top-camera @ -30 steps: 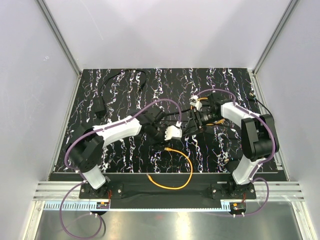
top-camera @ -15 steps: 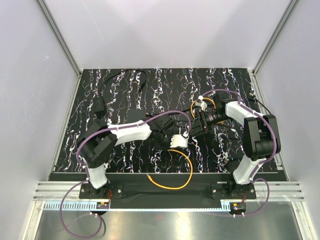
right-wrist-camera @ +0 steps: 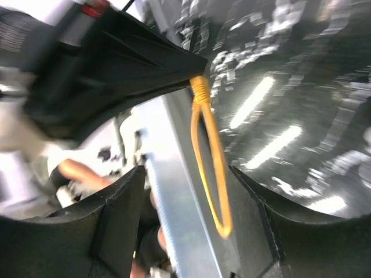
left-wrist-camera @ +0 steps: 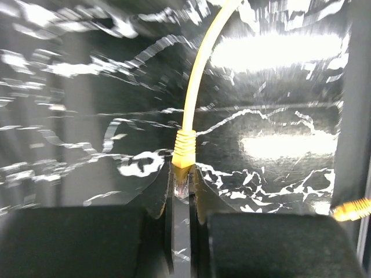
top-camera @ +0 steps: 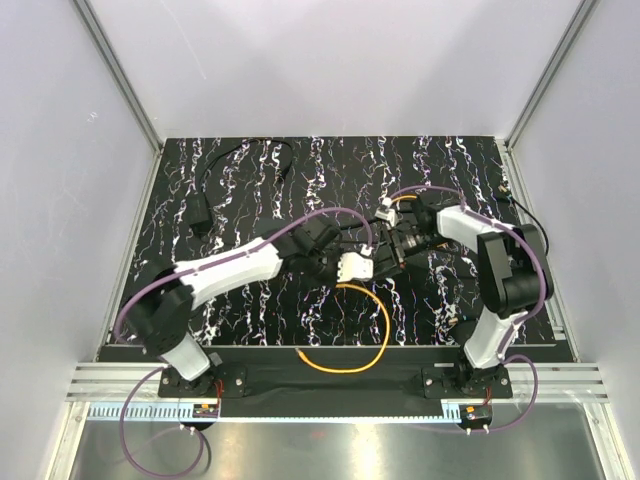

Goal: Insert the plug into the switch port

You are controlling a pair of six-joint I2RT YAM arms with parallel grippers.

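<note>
1. The left tool point(left-wrist-camera: 182, 197) is clenched on the plug point(left-wrist-camera: 181, 180), the small clear connector tip of the thin bright orange coiled cable point(top-camera: 380, 330). The ribbed orange boot sticks out just past the pads. The plug sits over the middle of the black, white-veined tabletop point(top-camera: 330, 170).
2. The right tool point(right-wrist-camera: 184, 171) is released, with jaws wide apart and nothing between them. It faces the left tool from close by.
3. A small flat matte-black rectangular box point(top-camera: 200, 213) lies at the left of the tabletop, well apart from the plug. I take it for the switch. The switch port itself cannot be made out in any view.
4. Stage, judged: the plug is grasped; carrying and insertion are not yet done.
5. Risk 1: the pads cover much of the clear tip, so they may hit the box edge before the plug seats.
6. Risk 2: the cable's loop trails on the tabletop, and its drag could twist the plug in the pinch and spoil alignment.
7. Risk 3: nothing braces the box, so a push could slide it instead of seating the plug.
8. Risk 4: the 2 arms are crowded together, so a careless sweep could snag the cable.
</note>
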